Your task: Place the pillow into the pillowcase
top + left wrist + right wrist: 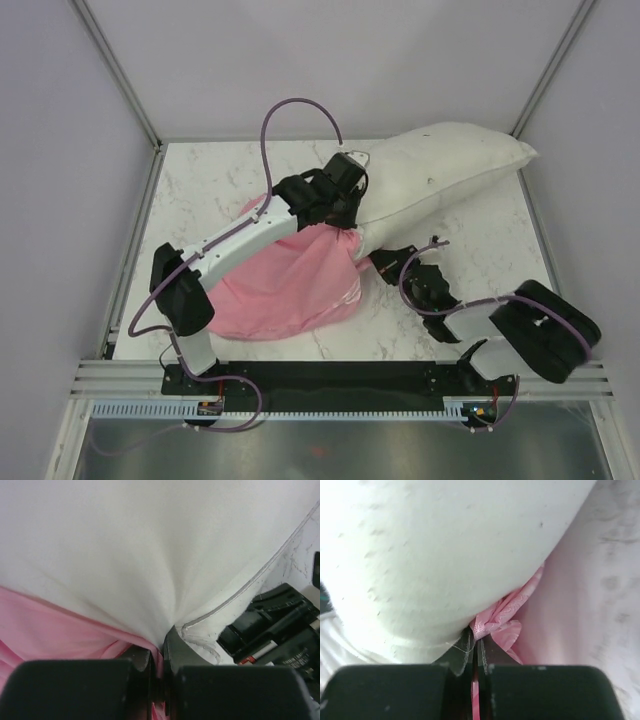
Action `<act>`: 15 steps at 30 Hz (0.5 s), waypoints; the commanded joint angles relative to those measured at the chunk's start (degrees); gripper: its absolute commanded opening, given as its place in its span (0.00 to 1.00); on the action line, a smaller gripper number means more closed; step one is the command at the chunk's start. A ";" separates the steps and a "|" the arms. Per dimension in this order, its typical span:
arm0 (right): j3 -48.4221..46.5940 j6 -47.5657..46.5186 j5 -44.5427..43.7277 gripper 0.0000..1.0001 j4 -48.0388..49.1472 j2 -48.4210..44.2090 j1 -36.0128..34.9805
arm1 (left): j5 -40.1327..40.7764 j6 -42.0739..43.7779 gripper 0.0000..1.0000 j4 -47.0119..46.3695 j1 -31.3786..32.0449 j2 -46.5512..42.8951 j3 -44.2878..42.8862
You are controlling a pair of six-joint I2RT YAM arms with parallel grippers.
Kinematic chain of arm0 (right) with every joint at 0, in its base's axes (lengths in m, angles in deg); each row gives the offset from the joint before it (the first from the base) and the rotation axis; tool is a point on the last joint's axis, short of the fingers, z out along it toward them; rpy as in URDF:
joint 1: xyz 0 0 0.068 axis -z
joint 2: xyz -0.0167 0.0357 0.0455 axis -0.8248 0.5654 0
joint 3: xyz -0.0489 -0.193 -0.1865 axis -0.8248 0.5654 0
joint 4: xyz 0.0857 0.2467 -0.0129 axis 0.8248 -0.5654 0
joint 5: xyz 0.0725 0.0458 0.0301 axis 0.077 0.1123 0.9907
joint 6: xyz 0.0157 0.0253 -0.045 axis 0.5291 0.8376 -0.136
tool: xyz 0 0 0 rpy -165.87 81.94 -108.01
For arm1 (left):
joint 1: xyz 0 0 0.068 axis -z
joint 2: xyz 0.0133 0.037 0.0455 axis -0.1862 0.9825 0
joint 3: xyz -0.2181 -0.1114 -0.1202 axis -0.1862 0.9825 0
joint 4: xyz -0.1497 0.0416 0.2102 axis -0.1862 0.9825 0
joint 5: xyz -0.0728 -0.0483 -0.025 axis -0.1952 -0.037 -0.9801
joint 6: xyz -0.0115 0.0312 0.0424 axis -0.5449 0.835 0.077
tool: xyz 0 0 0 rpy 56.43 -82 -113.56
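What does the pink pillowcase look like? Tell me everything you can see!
The pillowcase is shiny pink fabric with a paler woven pattern, crumpled in a puffy heap on the marble table. Its edge is bunched up at one end of the white pillow, which mostly sticks out. The left gripper and right gripper each pinch that edge with jaws shut.

A white marble-patterned table (200, 180) sits inside pale grey walls (330, 60), with slanting metal frame posts (115, 72) at its far corners.
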 commanded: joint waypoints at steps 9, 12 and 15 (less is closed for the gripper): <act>0.07 -11.10 5.22 0.00 -44.98 -37.43 21.22 | 43.39 6.70 0.02 -21.09 17.04 11.27 13.66; -1.86 -12.51 19.79 0.00 -46.04 -33.07 34.75 | 40.77 4.85 0.02 -22.49 17.57 10.93 17.43; -4.41 -13.65 31.76 0.00 -44.29 -25.18 48.10 | 40.06 6.86 0.02 -27.06 18.88 8.30 22.97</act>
